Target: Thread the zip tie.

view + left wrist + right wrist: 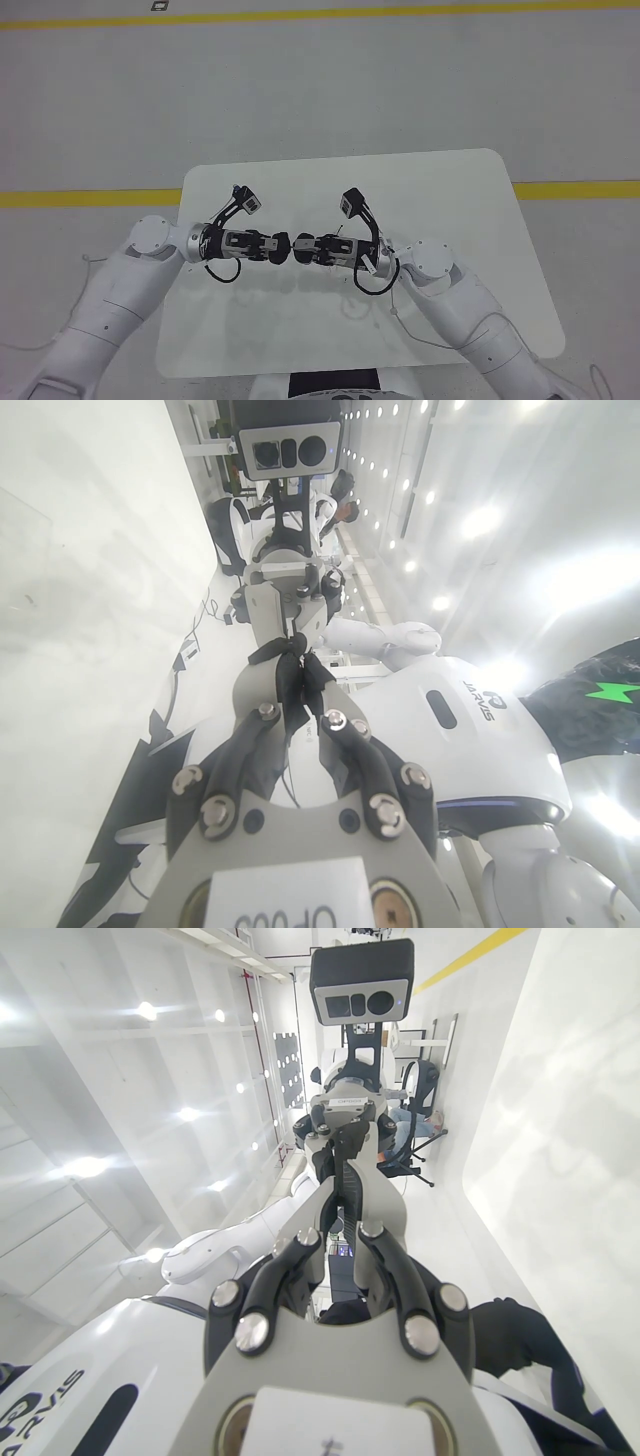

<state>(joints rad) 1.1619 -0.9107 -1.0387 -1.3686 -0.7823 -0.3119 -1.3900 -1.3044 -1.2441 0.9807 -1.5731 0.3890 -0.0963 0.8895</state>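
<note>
Big white rounded table underneath. Left gripper and right gripper sit nose to nose above its middle. Each is pinched tight on the thin black plastic zip tie, which seems to lie along their shared line, equally near both.

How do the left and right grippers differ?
The left gripper and the right gripper point opposite ways, tip to tip. The right gripper's finger shows a ribbed black strip; the left gripper's fingers carry black pads. Both seem shut on the thin zip tie above the table.
</note>
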